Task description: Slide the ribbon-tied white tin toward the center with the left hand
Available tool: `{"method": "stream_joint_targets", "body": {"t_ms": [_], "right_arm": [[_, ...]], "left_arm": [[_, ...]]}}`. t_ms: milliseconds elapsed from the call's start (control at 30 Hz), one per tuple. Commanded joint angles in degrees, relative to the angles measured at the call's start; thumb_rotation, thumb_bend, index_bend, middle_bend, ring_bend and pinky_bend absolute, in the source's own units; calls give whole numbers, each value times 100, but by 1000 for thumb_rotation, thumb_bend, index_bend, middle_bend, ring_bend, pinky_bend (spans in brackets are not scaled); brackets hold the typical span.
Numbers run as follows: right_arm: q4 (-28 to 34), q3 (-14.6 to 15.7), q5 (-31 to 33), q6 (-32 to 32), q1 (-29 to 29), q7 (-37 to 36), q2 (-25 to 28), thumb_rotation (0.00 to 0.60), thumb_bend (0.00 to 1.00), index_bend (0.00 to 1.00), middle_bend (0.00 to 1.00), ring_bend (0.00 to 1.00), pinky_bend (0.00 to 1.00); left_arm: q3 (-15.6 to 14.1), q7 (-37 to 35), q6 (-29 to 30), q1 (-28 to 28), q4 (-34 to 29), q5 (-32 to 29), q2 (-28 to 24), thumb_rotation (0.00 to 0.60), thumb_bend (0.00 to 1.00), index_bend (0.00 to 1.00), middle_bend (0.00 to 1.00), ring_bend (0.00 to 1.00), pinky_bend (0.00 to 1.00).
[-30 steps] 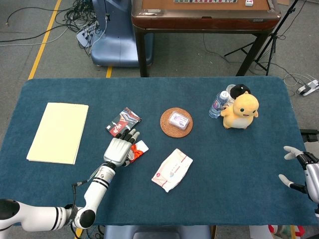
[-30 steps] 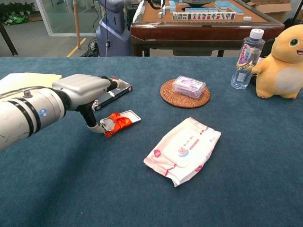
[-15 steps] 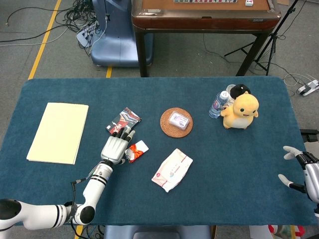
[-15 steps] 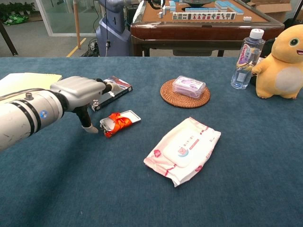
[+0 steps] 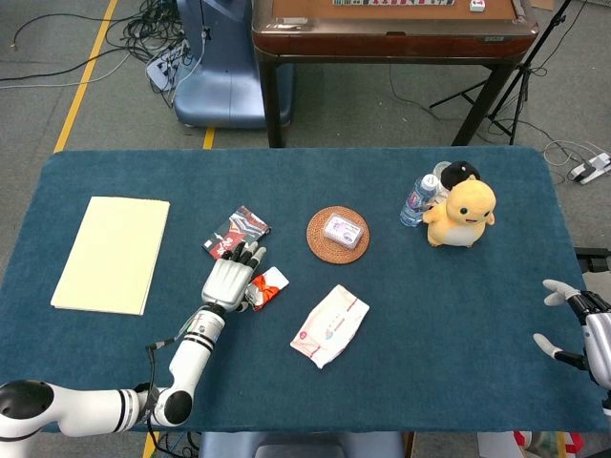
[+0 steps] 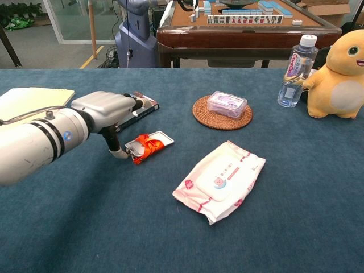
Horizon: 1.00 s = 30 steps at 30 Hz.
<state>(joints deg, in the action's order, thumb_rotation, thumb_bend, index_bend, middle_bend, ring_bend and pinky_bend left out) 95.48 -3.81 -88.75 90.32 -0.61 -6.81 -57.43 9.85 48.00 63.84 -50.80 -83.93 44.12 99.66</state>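
Observation:
The white tin with its orange-red ribbon (image 5: 268,284) (image 6: 148,144) lies flat on the blue table, left of the middle. My left hand (image 5: 229,278) (image 6: 111,114) sits against the tin's left end, palm down with fingers stretched toward the far side, and its thumb (image 6: 118,150) touches the tin's near-left corner. Nothing is held in it. My right hand (image 5: 576,329) hangs off the table's right edge with fingers apart, holding nothing.
A dark booklet (image 5: 237,230) lies just beyond the left hand. A wet-wipes pack (image 5: 330,324) lies right of the tin. A wicker coaster with a small box (image 5: 338,233), a bottle (image 5: 418,200), a yellow plush (image 5: 460,214) and a yellow pad (image 5: 113,252) also lie about.
The left hand drew back to the left, then came right again against the tin, which has slid a little to the right. The right hand stayed still.

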Motion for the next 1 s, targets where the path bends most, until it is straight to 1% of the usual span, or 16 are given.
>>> {"method": "stream_joint_targets", "body": {"t_ms": [33, 667, 833, 1000], "right_arm": [[-2, -3, 5, -3, -2, 2, -1, 600, 9, 279, 435, 350, 585], [-14, -15, -18, 113, 53, -111, 32, 600, 9, 279, 435, 350, 585], [-27, -23, -14, 136, 65, -162, 45, 600, 9, 279, 435, 350, 585], [-32, -29, 1, 121, 61, -165, 47, 600, 9, 279, 435, 350, 585]], "left_arm": [[34, -11, 18, -26, 45, 31, 64, 600, 0, 0, 0, 0, 177], [332, -7, -233, -333, 464, -174, 448, 600, 0, 0, 0, 0, 176], [338, -35, -216, -335, 475, -172, 458, 600, 0, 0, 0, 0, 176], [228, 40, -10, -212, 158, -118, 257, 600, 0, 0, 0, 0, 176]]}}
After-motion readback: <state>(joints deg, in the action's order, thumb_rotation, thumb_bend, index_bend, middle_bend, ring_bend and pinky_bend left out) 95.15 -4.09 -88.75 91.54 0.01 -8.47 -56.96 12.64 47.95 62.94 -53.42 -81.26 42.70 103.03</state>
